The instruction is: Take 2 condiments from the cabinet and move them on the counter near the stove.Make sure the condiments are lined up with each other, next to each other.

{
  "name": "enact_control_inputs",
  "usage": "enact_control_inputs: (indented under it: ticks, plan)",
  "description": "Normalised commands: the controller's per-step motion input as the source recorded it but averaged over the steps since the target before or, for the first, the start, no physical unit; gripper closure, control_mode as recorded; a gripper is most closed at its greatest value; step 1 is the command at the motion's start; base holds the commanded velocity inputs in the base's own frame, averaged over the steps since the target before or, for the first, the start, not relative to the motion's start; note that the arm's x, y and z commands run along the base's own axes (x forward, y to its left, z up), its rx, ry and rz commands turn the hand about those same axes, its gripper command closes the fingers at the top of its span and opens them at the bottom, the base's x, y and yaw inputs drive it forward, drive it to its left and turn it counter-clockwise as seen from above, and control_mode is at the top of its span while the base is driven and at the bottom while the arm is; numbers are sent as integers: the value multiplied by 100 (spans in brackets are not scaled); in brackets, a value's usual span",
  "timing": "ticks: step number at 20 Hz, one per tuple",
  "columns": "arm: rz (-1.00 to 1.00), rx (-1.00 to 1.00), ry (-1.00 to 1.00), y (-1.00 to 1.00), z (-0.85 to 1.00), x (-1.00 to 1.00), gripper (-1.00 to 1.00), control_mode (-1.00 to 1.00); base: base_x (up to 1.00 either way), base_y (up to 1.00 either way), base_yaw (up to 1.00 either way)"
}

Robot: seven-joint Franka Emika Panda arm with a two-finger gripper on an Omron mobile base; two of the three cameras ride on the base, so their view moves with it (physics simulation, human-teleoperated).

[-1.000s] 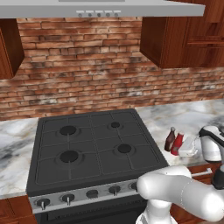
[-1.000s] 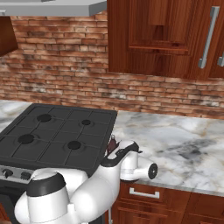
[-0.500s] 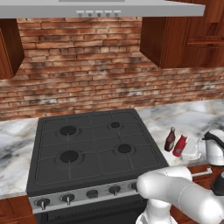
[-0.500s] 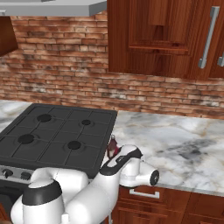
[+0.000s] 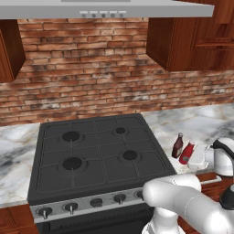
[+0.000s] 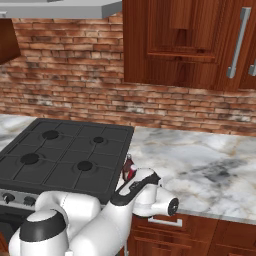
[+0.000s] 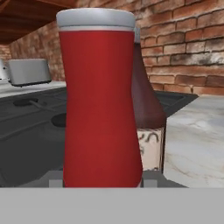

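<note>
Arm has slid the red bottle (image 5: pixel 186 152) in right beside the maroon bottle (image 5: pixel 177 146) on the tabletop (image 5: pixel 205 125) by the stove (image 5: pixel 96 155); tool (image 5: pixel 199 156) still clamped on it (just needs letting go, I reckon).

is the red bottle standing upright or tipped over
Neither quite: the red bottle leans, cap-up, on the counter beside the maroon bottle, right of the stove.

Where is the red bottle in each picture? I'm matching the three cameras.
Left base view: red bottle at right, on the counter past the stove.
Right base view: low centre, mostly behind the arm.
Hand view: up close, centre.
Shared landmark: the stove.
</note>
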Motion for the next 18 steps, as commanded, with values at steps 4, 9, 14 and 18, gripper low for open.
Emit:
enact_control_inputs:
  ticks: [4,9,14,18]
  plan:
    - [0,0,0,0,0,0,100,-100,0,0,0]
    - [0,0,4,-2,0,0,100,-100,0,0,0]
    - [0,0,1,0,0,5,100,-100,0,0,0]
    - [0,0,0,0,0,10,100,-100,0,0,0]
